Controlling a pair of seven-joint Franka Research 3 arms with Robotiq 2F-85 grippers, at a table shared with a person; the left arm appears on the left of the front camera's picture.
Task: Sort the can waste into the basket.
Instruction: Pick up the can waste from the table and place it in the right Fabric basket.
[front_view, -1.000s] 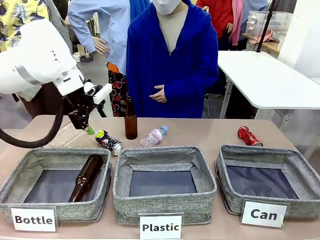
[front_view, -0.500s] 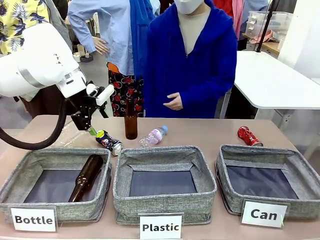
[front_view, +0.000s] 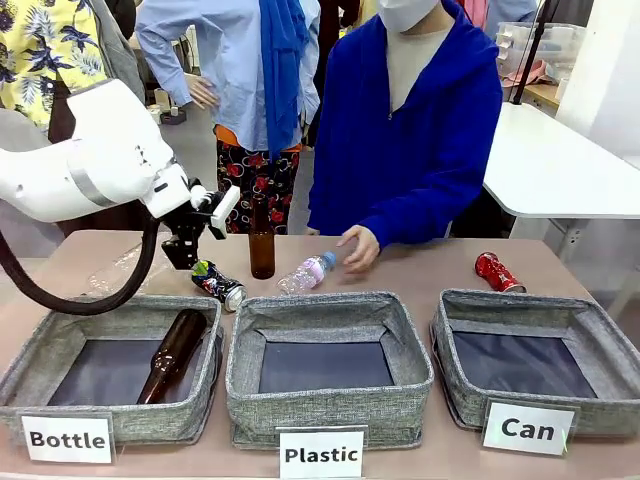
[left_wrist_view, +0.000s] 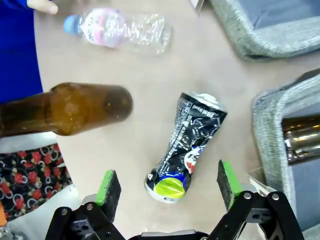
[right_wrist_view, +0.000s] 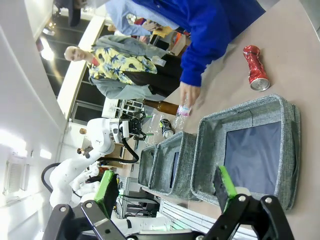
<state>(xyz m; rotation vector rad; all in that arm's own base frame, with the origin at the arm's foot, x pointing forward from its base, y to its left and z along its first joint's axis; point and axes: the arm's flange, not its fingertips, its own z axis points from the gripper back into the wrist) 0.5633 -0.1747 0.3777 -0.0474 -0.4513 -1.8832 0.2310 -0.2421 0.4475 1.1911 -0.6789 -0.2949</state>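
Note:
A crushed black can (front_view: 218, 283) with yellow-green print lies on the table behind the left basket. My left gripper (front_view: 193, 262) hangs just above it, open. In the left wrist view the green pads (left_wrist_view: 109, 186) straddle the black can's (left_wrist_view: 187, 142) yellow end without touching it. The red can (front_view: 498, 272) lies at the far right behind the grey basket (front_view: 520, 302) carded "Can". My right gripper (right_wrist_view: 165, 186) is open and holds nothing, off to the side of that basket (right_wrist_view: 207, 155), with the red can (right_wrist_view: 255, 68) beyond it.
An upright brown bottle (front_view: 262, 240) stands close to the right of my left gripper. A person's hand (front_view: 358, 245) rests by a clear plastic bottle (front_view: 308, 272). The "Bottle" basket (front_view: 60, 318) holds a brown bottle (front_view: 175, 355). The "Plastic" basket (front_view: 330, 305) sits in the middle.
My left gripper has come down and to the right, over the black can. The person has leaned in and reached a hand to the plastic bottle.

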